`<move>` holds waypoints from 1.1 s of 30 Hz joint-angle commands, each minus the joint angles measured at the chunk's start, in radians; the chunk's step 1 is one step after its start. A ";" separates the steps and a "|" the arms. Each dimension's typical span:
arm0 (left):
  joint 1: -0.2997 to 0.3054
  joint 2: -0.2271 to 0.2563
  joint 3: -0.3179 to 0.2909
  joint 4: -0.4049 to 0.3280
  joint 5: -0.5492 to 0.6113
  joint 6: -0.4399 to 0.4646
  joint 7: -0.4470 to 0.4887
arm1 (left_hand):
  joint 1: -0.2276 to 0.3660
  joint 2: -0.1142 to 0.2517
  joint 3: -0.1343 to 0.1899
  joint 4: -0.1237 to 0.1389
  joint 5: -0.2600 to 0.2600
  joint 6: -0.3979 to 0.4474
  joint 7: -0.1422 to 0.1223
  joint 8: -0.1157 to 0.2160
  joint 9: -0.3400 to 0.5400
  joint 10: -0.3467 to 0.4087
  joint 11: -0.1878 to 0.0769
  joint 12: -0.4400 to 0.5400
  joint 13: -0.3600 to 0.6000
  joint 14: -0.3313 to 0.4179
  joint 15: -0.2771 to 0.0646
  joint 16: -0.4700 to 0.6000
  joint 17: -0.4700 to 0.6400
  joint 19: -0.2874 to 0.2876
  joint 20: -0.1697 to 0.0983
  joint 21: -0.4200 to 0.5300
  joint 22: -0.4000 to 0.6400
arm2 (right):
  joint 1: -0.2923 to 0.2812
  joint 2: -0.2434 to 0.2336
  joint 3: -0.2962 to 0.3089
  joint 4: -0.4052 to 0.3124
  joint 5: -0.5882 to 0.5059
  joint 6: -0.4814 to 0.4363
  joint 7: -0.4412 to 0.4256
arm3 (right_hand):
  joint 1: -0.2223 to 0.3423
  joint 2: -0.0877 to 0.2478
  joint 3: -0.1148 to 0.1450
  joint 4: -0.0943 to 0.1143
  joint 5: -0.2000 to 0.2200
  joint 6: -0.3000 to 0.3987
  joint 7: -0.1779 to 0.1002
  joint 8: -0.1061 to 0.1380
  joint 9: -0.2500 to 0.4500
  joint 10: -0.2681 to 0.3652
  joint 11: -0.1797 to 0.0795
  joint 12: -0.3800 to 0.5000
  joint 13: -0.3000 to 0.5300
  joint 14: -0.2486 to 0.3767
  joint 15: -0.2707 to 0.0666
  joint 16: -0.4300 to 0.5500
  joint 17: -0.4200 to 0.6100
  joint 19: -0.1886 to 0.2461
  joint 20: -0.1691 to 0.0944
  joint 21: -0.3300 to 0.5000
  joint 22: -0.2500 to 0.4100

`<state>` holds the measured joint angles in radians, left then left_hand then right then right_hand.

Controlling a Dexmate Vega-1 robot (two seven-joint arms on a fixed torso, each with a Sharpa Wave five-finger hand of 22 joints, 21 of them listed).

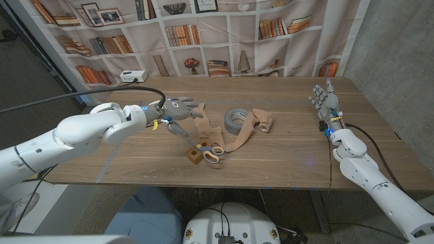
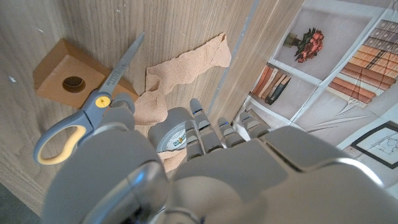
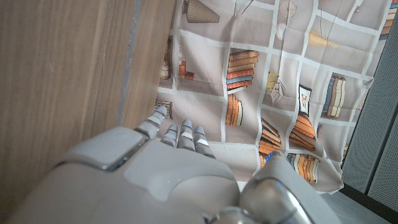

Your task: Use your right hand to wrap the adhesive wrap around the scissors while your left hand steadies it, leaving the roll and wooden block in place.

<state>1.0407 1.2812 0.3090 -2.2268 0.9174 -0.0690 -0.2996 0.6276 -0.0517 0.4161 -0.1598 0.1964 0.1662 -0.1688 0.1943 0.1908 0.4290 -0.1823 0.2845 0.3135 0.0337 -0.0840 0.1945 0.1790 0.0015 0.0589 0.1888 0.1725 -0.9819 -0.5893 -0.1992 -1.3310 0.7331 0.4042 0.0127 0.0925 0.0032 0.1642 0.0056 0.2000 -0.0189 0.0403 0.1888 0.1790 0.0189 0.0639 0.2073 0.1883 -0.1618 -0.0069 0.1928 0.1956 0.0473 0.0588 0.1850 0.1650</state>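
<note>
Left hand (image 1: pixel 178 108) spread above the scissors (image 1: pixel 211 152); right hand (image 1: pixel 325 100) open, well apart — needs the wrap (image 1: pixel 239 139).

No text can be read with any certainty. The scissors (image 2: pixel 93 109) carry a line of small print along the blade, too fine to make out. The tape roll (image 2: pixel 172 137), to the right of the scissors, shows a printed label inside its core, blurred beyond reading.

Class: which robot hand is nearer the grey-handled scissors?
Left. The left hand hovers just beside the grey-handled scissors; the right hand waits far across the wooden table.
</note>
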 commanded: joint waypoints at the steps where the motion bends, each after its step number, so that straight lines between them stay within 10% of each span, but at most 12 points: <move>1: 0.026 0.028 -0.013 0.002 0.010 -0.028 0.014 | 0.014 -0.006 0.002 -0.003 0.008 -0.047 -0.003 -0.012 0.003 -0.013 0.000 -0.008 0.007 -0.008 -0.006 0.002 0.003 -0.004 -0.002 0.002 0.002 | 0.005 0.006 -0.002 0.012 0.000 0.011 0.009 | 0.001 0.007 0.001 -0.008 -0.003 0.004 -0.004 0.005 0.004 0.008 0.005 -0.004 0.003 0.002 -0.002 0.007 0.000 0.003 0.004 0.002 0.003; 33: 0.014 0.049 -0.007 -0.021 0.107 -0.054 -0.068 | 0.084 0.007 0.023 -0.010 0.015 -0.113 -0.007 0.001 0.002 -0.042 -0.005 -0.027 0.020 -0.069 0.005 -0.003 0.004 -0.030 -0.003 -0.001 0.002 | -0.007 -0.001 -0.017 0.015 -0.067 0.015 -0.064 | 0.000 0.010 0.001 -0.012 -0.004 0.007 -0.013 0.005 0.004 0.007 -0.002 -0.005 0.003 0.002 -0.006 0.006 0.001 0.000 0.004 0.001 0.003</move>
<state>1.0472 1.3247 0.3032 -2.2414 0.9969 -0.1195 -0.3485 0.6992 -0.0458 0.4289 -0.1725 0.2080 0.0444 -0.1733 0.1896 0.1909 0.3765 -0.1840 0.2584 0.3295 -0.0343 -0.0697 0.1865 0.1790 -0.0271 0.0553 0.1890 0.1725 -0.9889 -0.5893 -0.2095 -1.3275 0.6897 0.4149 -0.0288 0.0924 0.0032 0.1643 -0.0029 0.2000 -0.0088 0.0304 0.1888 0.1790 0.0189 0.0639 0.2033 0.1883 -0.1582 -0.0104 0.1928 0.1956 0.0473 0.0588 0.1850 0.1650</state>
